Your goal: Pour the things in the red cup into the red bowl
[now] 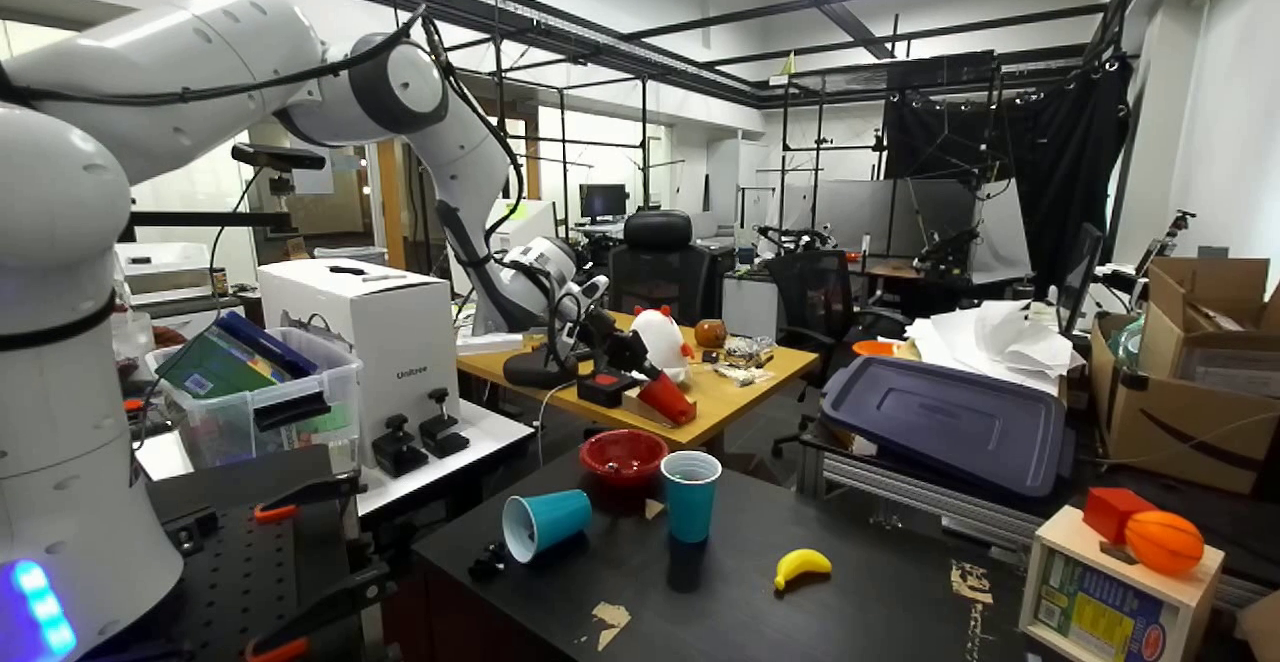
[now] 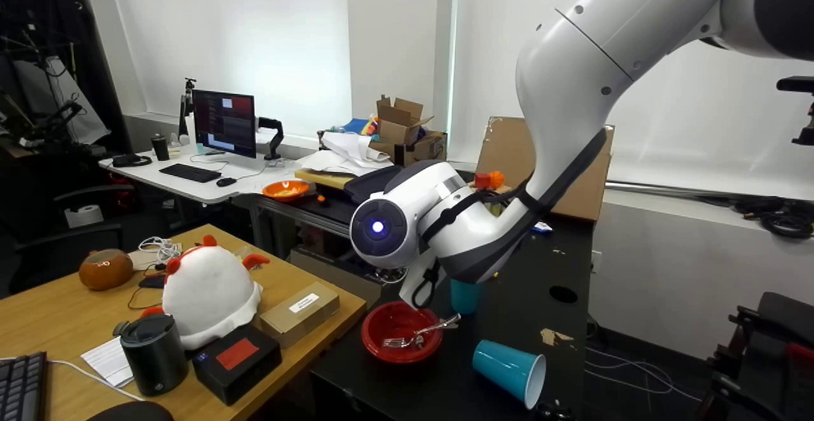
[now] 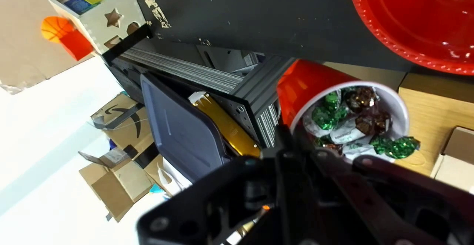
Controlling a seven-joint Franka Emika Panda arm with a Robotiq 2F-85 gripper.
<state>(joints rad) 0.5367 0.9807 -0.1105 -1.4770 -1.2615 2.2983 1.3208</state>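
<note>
- Wide, shallow round red bowl [image 2: 391, 324] rests on the black tabletop [image 1: 740, 612] — silver-coloured fork [image 2: 402, 343] inside.
- Black two-fingered gripper [image 3: 290, 139] is clamped on the pale rim of the tapered red plastic cup [image 3: 314, 76] — held tilted, apart from the bowl.
- Foil-wrapped green and brown sweets [image 3: 348, 131] lie in the cup.

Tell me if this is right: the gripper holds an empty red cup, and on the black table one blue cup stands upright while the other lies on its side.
Not empty: in the wrist view, the red cup contains shiny wrapped pieces. The rest is right: the gripper holds it, and on the black table one blue cup stands upright while the other blue cup lies on its side.
</note>
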